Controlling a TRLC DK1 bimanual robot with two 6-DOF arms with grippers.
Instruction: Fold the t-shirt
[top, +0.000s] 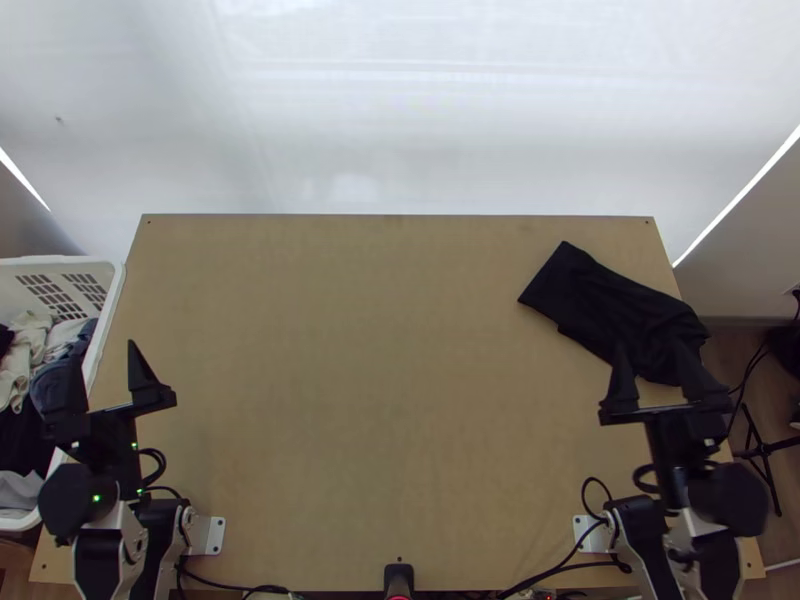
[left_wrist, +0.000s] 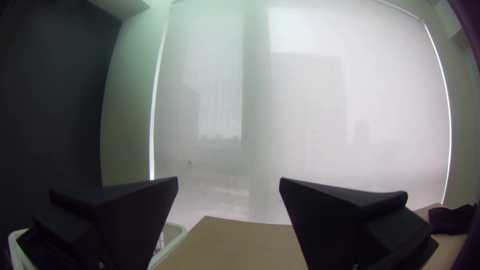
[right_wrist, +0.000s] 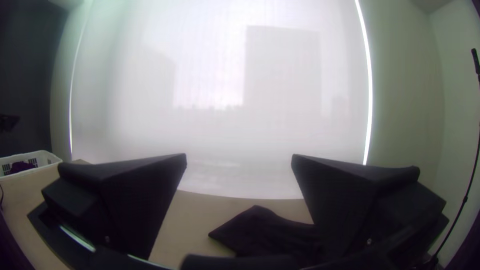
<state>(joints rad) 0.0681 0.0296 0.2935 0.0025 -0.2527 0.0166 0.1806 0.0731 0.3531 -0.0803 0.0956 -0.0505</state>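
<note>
The black t-shirt (top: 610, 305) lies folded into an elongated rectangle at two o'clock on the wooden table (top: 380, 400). The right gripper (top: 652, 348), toward three o'clock near its closer end, has its jaws open, as does the left gripper (top: 104, 354) at nine o'clock, near the white laundry basket (top: 112, 285) holding clothes (top: 30, 360).

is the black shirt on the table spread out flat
Not spread flat: the black shirt lies folded into a narrow rectangle, its end near the right gripper wrinkled.
</note>
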